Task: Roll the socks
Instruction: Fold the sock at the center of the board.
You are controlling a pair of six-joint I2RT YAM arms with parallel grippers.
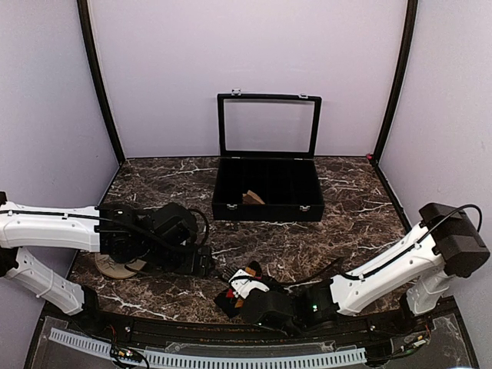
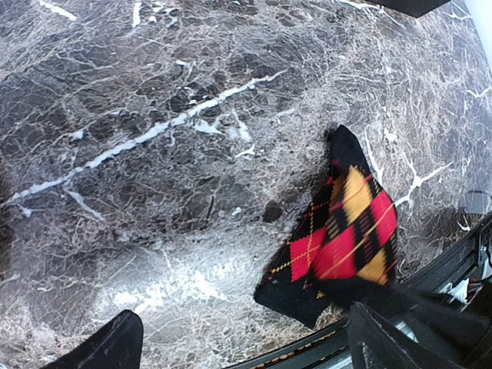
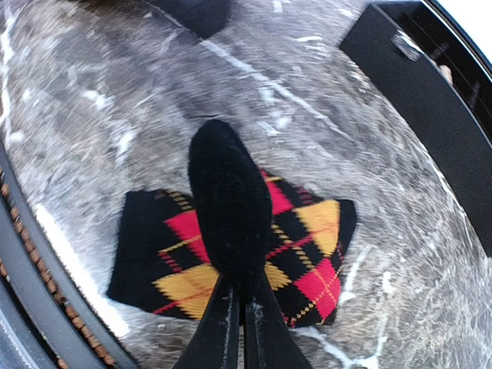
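Dark marble tabletop (image 1: 346,223) bears argyle sock (image 3: 307,261); right hand (image 3: 238,300) pinches it; left hand (image 2: 242,332) gapes.

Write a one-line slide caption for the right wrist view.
Right claw pinches the middle of a red-and-yellow argyle sock lying on the marble table.

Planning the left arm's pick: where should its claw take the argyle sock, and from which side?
The narrow black tip of the argyle sock, likely from above: it lies flat, pointing away from the table edge, and the right claw is over the middle.
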